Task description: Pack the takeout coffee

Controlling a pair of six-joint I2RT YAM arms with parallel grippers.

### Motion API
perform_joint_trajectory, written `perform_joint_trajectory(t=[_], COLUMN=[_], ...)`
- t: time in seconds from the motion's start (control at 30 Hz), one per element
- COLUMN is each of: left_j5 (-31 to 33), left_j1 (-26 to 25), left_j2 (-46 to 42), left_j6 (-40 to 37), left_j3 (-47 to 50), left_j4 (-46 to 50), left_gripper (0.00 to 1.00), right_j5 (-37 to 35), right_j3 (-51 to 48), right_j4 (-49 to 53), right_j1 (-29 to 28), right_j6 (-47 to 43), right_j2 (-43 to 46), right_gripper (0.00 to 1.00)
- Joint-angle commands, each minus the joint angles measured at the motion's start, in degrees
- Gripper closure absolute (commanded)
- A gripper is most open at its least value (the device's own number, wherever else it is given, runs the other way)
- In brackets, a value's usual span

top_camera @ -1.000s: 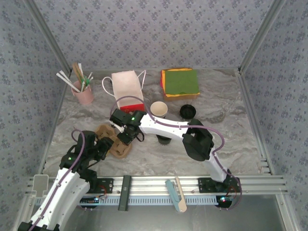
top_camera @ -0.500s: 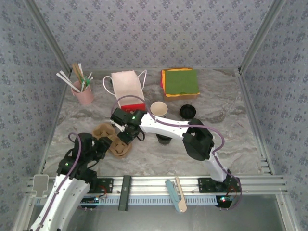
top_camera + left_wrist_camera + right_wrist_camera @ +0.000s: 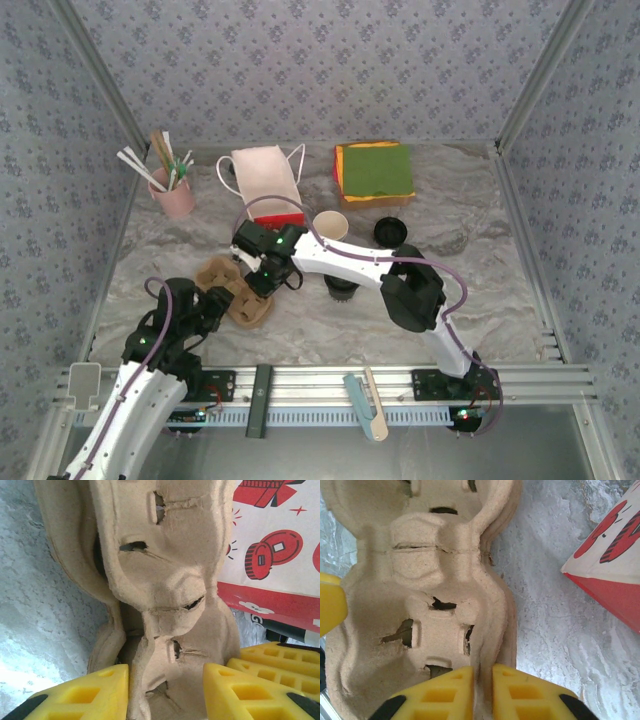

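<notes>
A brown cardboard cup carrier (image 3: pixel 232 292) lies at the front left of the table. My right gripper (image 3: pixel 264 281) is shut on its rim; in the right wrist view the yellow fingers (image 3: pixel 440 695) pinch the carrier's (image 3: pixel 430 580) edge. My left gripper (image 3: pixel 213 306) is open, its fingers (image 3: pixel 75 692) straddling the carrier's (image 3: pixel 165 580) near end. One takeout cup (image 3: pixel 330 228), white inside, stands open behind the right arm. A second dark cup (image 3: pixel 341 290) is partly hidden under that arm. A round black lid (image 3: pixel 392 232) sits to the right.
A white paper bag with red print (image 3: pixel 266 188) lies just behind the carrier. A pink cup of straws and sticks (image 3: pixel 174 192) stands at the back left. Green and orange napkins (image 3: pixel 375 172) are stacked at the back. The cage's patterned walls close in three sides.
My left arm has drawn back slightly while its gripper stays at the carrier's near end. The right gripper has stayed in place, still clamped on the rim.
</notes>
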State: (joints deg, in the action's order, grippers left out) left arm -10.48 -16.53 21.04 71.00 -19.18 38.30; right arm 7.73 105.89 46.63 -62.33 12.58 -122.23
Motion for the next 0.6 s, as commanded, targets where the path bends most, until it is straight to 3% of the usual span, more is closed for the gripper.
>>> perform_joint_trajectory(t=[0.0, 0.3, 0.37, 0.43, 0.57], left_j5=[0.4, 1.14, 1.13, 1.12, 1.21], left_j1=[-0.34, -0.34, -0.36, -0.38, -0.35], left_j2=[-0.51, -0.03, 0.19, 0.64, 1.37], left_j6=[-0.71, -1.35, -1.48, -1.65, -2.02], left_j3=[-0.81, -1.05, -0.99, -1.08, -1.04], left_j4=[-1.49, -0.27, -0.52, -0.81, -1.15], left_gripper=[0.58, 0.61, 0.63, 0.65, 0.69], right_j5=[-0.33, 0.05, 0.3, 1.19, 1.19], right_j3=[2.22, 3.1, 3.21, 3.19, 3.6], right_j4=[1.95, 2.48, 2.83, 2.72, 2.68], right_j1=[-0.25, 0.86, 0.88, 0.89, 0.75], right_j6=[0.58, 2.27, 2.28, 2.27, 2.29], right_j2=[0.51, -1.05, -1.49, -1.52, -1.35], right_gripper=[0.78, 0.72, 0.72, 0.78, 0.78])
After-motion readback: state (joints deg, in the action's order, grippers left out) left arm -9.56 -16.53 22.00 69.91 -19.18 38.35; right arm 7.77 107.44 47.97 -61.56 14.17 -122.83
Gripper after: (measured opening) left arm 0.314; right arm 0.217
